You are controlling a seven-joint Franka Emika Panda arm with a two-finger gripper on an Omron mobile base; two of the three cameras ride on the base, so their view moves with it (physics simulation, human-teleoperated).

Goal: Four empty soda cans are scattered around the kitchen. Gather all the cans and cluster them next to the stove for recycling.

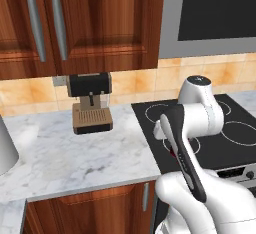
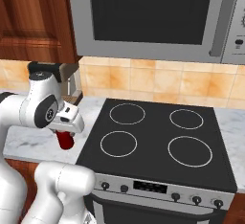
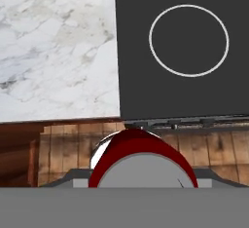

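Observation:
My gripper [image 2: 65, 133] is shut on one soda can [image 2: 65, 140], red with a grey end, which hangs upright under the hand just left of the stove [image 2: 153, 137]. In the hand view the soda can [image 3: 142, 158] sits between my fingers, close to the lens. Beyond it lie the stove's front left corner [image 3: 146, 95] and the marble counter [image 3: 53, 51]. From the left base view only a sliver of the can [image 1: 173, 153] peeks out behind my forearm, at the left edge of the black cooktop [image 1: 235, 113].
A coffee machine [image 1: 91, 103] stands at the back of the marble counter [image 1: 75, 153], left of the stove. A steel microwave [image 2: 153, 17] hangs above the cooktop, with wooden cabinets [image 1: 80, 23] beside it. A grey object [image 1: 5, 148] sits at the far left.

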